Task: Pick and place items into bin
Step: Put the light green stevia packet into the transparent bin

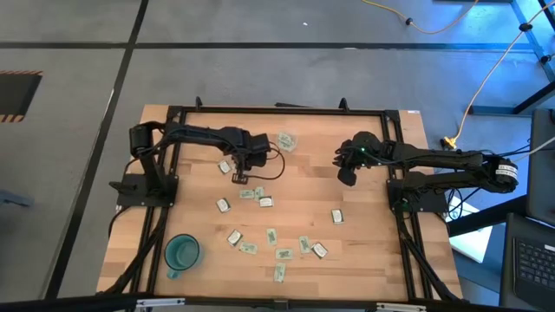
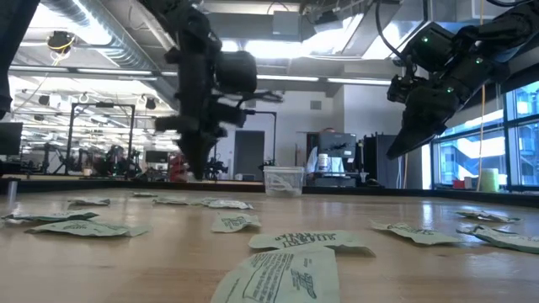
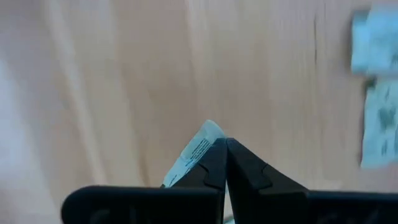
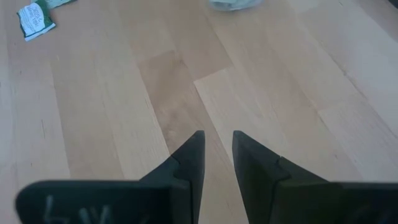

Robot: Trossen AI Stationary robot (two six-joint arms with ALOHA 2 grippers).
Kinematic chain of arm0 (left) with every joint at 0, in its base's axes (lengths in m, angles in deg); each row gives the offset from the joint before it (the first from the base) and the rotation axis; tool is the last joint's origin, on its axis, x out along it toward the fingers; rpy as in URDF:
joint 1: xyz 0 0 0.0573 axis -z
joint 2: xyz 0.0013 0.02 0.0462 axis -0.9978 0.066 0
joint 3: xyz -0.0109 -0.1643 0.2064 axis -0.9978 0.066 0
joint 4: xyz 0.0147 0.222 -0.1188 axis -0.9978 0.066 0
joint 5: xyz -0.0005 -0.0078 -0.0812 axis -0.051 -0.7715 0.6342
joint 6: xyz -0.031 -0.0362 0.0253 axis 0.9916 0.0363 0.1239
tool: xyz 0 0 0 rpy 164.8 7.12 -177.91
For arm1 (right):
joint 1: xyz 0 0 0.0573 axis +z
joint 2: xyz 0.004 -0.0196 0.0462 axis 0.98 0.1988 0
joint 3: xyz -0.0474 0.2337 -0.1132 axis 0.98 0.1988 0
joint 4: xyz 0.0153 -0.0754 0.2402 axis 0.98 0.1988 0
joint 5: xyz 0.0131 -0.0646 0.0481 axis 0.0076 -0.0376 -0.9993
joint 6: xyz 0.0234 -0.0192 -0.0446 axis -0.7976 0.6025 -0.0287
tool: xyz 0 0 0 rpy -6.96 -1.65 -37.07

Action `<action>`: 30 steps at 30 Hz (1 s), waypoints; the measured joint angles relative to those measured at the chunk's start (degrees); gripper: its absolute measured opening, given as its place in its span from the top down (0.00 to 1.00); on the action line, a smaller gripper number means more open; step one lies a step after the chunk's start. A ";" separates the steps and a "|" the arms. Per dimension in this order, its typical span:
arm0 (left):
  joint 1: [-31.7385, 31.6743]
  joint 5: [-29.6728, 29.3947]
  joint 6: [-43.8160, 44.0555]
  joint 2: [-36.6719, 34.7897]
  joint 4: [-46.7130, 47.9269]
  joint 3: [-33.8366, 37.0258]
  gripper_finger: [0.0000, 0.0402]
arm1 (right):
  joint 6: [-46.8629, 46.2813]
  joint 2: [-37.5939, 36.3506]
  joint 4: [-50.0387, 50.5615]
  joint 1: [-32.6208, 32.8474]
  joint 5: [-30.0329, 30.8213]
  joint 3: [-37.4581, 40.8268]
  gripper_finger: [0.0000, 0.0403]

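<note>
Several small flat packets, pale green and white, lie scattered on the wooden table (image 1: 364, 251), for instance one packet (image 1: 265, 201) mid-table and another (image 1: 319, 250) nearer the front. The clear bin (image 1: 286, 140) stands at the far middle, and it also shows as the bin (image 2: 284, 179) in the low view. My left gripper (image 1: 243, 171) points down over the left half and is shut on a white packet (image 3: 198, 148). My right gripper (image 1: 345, 175) hangs open above bare wood to the right of the bin, and its open fingers show as my right gripper (image 4: 217, 140) in its wrist view. My left gripper pinches the white packet between its two fingers, coming from above and pointing down. One printed corner (image 3: 208, 129) sticks out past the fingertips. The rest of the packet is hidden behind the fingers.
A teal cup (image 1: 182, 252) stands at the near left corner. The black frame rails (image 1: 277, 110) run along the table's edges. Two packets (image 3: 379, 87) lie on the wood close to my left gripper. A stretch of wood between the bin and my right gripper is bare.
</note>
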 joint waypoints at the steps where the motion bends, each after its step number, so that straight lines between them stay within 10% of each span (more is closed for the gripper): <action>1: 0.00 -0.02 -0.05 0.00 -0.23 -1.25 1.00 | 0.00 0.00 0.00 0.00 0.00 0.00 0.78; 13: -1.99 6.22 -4.85 0.96 -15.11 -14.67 0.99 | 0.02 0.00 -0.08 0.01 0.00 0.00 0.78; 30: -6.17 5.26 -9.16 19.31 -11.77 -28.94 1.00 | 0.02 0.02 0.02 0.02 0.00 -0.02 0.78</action>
